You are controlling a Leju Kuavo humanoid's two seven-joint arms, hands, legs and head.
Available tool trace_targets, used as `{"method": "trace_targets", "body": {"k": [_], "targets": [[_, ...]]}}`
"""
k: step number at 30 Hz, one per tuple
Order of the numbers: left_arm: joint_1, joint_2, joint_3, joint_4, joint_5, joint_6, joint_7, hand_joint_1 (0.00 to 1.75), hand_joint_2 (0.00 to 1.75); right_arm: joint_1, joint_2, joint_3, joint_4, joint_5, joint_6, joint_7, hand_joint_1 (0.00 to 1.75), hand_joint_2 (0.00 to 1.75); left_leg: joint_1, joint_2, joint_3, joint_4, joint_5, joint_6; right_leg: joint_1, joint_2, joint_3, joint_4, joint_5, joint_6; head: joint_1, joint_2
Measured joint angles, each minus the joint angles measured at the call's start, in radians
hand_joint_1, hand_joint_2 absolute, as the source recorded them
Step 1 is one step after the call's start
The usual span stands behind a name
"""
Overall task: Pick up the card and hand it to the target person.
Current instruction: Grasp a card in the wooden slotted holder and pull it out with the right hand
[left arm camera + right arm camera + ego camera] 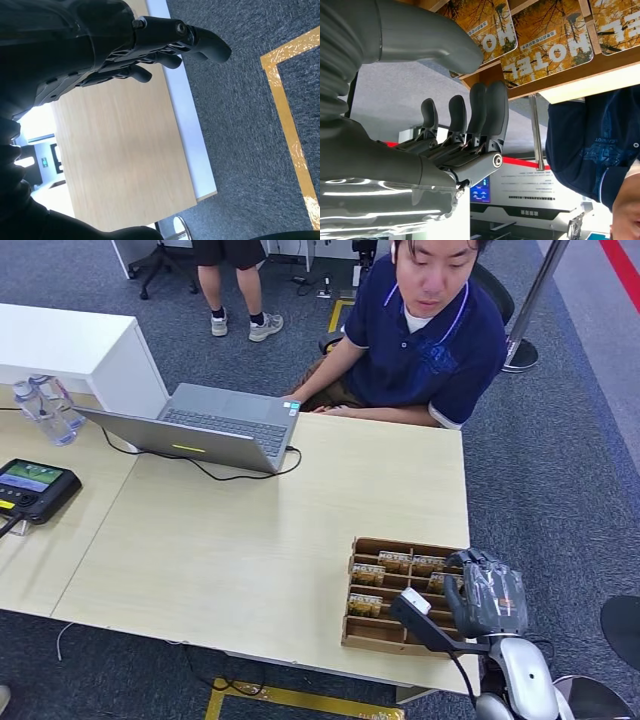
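Observation:
A brown wooden box (377, 635) with slotted rows stands at the table's front right. It holds several cards (392, 562) printed with yellow autumn leaves and the word HOTEL (546, 50). My right hand (487, 595) hovers over the box's right end. Its thumb and bent fingers (463, 120) stand apart close to the cards, with nothing between them. My left hand (113, 45) has its fingers stretched out over the table edge and holds nothing. The target person (430, 340) in a navy polo (591, 145) sits at the far side, forearms behind the table's edge.
An open grey laptop (219, 425) with a black cable lies at the far left-middle. A black device (34, 487) and water bottles (45, 408) are at the left. Another person (234, 290) stands behind. Yellow floor tape (290, 125) runs beside the table.

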Motion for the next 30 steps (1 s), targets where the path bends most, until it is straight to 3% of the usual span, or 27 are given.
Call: {"method": "trace_targets", "body": {"k": [19,23,30], "targets": [[0.000,0.000,0.000,0.000,-0.002,0.000,0.005,0.00,1.75,0.004,0.000,-0.001,0.000,-0.011,0.009,-0.004,1.06,1.75,0.000,0.000,0.000,0.000,0.000,0.000,0.000,0.000,0.000,0.000,0.000,0.000,0.000,0.000],[0.000,0.000,0.000,0.000,-0.003,0.000,0.009,0.00,1.75,0.008,0.000,-0.001,0.000,-0.018,0.016,-0.005,0.95,1.75,0.000,0.000,0.000,0.000,0.000,0.000,0.000,0.000,0.000,0.000,0.000,0.000,0.000,0.000],[0.000,0.000,0.000,0.000,-0.003,0.000,0.010,0.00,1.75,0.023,0.000,0.000,0.000,-0.020,0.022,-0.006,1.06,1.75,0.000,0.000,0.000,0.000,0.000,0.000,0.000,0.000,0.000,0.000,0.000,0.000,0.000,0.000]]}}
